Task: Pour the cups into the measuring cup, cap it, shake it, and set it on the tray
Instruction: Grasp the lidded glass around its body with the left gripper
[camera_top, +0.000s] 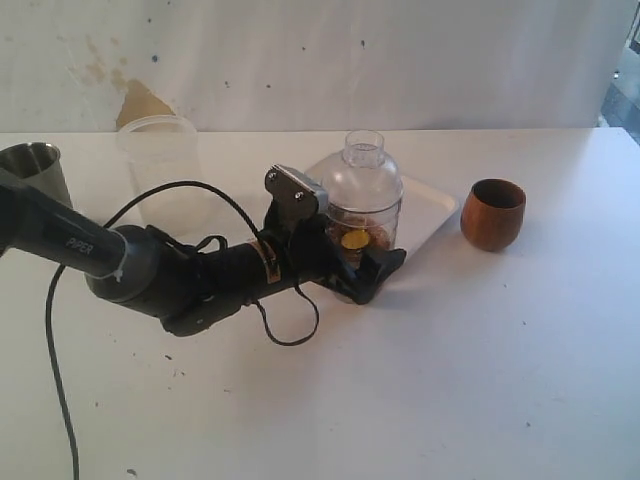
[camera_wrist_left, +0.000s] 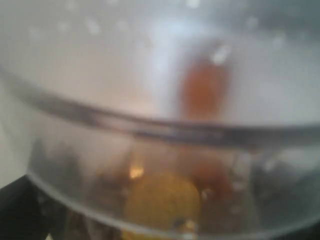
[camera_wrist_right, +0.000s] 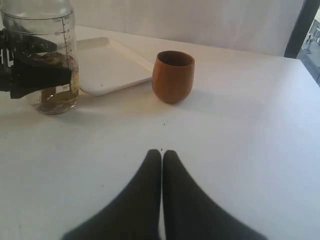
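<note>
The clear measuring cup (camera_top: 365, 200), capped with a clear dome, holds yellow and brown pieces. It stands upright at the near-left corner of the white tray (camera_top: 435, 215); in the right wrist view its base (camera_wrist_right: 50, 102) looks set on the table beside the tray (camera_wrist_right: 110, 65). My left gripper (camera_top: 370, 262) is open, its black fingers (camera_wrist_right: 42, 75) on either side of the cup; its wrist view is filled by the blurred cup (camera_wrist_left: 165, 150). The wooden cup (camera_top: 493, 213) (camera_wrist_right: 173, 76) stands right of the tray. The steel cup (camera_top: 35, 165) is far left. My right gripper (camera_wrist_right: 161, 152) is shut and empty over bare table.
A frosted plastic tub (camera_top: 160, 170) stands at the back left, behind the left arm. The arm's black cable (camera_top: 60, 330) loops over the table at the front left.
</note>
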